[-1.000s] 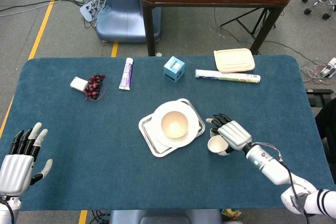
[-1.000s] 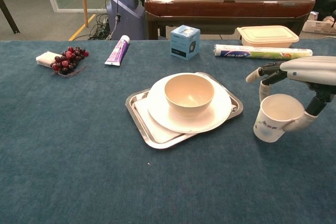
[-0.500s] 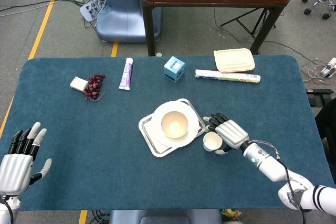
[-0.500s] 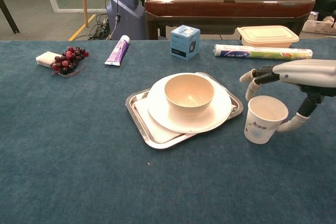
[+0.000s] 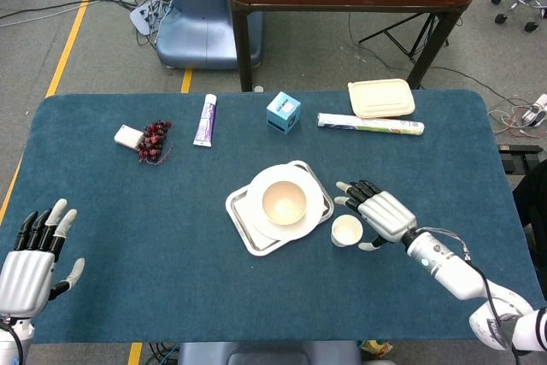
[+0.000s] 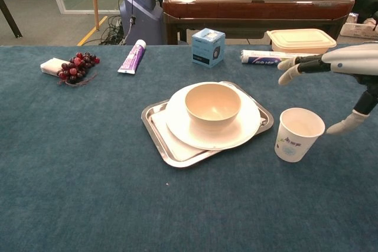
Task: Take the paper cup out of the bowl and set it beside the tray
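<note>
Head view, left to right: the left robot hand (image 5: 34,267) hovers open, fingers spread, at the blue worktop's (image 5: 128,211) near-left corner. At centre, a bowl (image 5: 284,203) sits on a plate in the tray (image 5: 240,215). The paper cup (image 5: 346,230) stands upright just right of the tray. The right robot hand (image 5: 380,214) hovers beside it, open, not touching.

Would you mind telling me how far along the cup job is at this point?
Nearly finished. The paper cup stands upright on the table beside the tray, and the bowl is empty. The right hand is open next to the cup, not touching it. All that seems left is pulling that hand clear.
</note>
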`<state>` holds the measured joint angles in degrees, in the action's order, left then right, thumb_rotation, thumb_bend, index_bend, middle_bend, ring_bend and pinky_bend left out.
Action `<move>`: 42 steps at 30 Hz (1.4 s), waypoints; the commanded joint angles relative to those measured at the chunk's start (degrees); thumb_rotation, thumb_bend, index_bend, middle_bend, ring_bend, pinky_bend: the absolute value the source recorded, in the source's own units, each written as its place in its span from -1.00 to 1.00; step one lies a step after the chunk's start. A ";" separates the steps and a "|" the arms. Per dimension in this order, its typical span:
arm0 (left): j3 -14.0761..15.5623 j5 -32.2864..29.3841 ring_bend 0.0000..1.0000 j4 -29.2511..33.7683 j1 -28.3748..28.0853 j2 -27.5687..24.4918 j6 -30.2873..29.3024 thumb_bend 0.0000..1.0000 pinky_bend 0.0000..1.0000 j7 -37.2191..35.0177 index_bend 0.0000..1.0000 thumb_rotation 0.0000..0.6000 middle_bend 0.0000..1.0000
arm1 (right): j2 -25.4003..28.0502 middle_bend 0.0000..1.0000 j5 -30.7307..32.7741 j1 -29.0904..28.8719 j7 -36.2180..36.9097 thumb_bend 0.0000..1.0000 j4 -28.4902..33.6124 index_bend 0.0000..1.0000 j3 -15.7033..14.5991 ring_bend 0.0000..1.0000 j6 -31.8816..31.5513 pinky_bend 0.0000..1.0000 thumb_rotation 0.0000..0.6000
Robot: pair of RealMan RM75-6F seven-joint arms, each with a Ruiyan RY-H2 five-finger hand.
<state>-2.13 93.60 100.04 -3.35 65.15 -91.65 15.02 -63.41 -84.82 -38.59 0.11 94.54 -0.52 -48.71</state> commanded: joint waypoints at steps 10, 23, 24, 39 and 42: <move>0.55 0.36 -1.00 0.10 -0.34 0.47 1.14 -0.33 -1.00 1.04 -1.00 1.00 -1.00 | 12.57 -0.99 -2.10 12.49 -7.21 -0.71 9.79 -0.89 -1.24 -1.00 -19.75 -1.00 1.00; 0.75 -2.37 -1.00 0.08 -2.41 1.78 6.46 -0.33 -1.00 3.48 -1.00 1.00 -1.00 | 5.68 -0.97 -5.52 27.19 -0.58 -0.71 -5.98 -0.89 -1.07 -1.00 -41.83 -1.00 1.00; 0.79 -2.34 -1.00 0.09 -2.45 1.85 6.48 -0.33 -1.00 3.65 -1.00 1.00 -1.00 | 5.07 -0.97 -5.61 27.80 0.34 -0.71 -7.20 -0.89 -0.96 -1.00 -42.55 -1.00 1.00; 1.33 -1.17 -1.00 0.12 -2.54 2.03 5.84 -0.33 -1.00 4.07 -1.00 1.00 -1.00 | -0.51 -0.97 -6.76 33.40 7.38 -0.71 -17.66 -0.89 0.52 -1.00 -49.51 -1.00 1.00; 1.58 -0.78 -1.00 0.16 -2.58 2.13 5.89 -0.33 -1.00 4.22 -1.00 1.00 -1.00 | -0.42 -0.97 -6.69 33.86 8.07 -0.71 -17.69 -0.89 0.99 -1.00 -49.85 -1.00 1.00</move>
<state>-0.57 92.80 100.19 -5.91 67.27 -85.77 19.22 -63.79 -91.51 -4.94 7.85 76.96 0.27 -98.59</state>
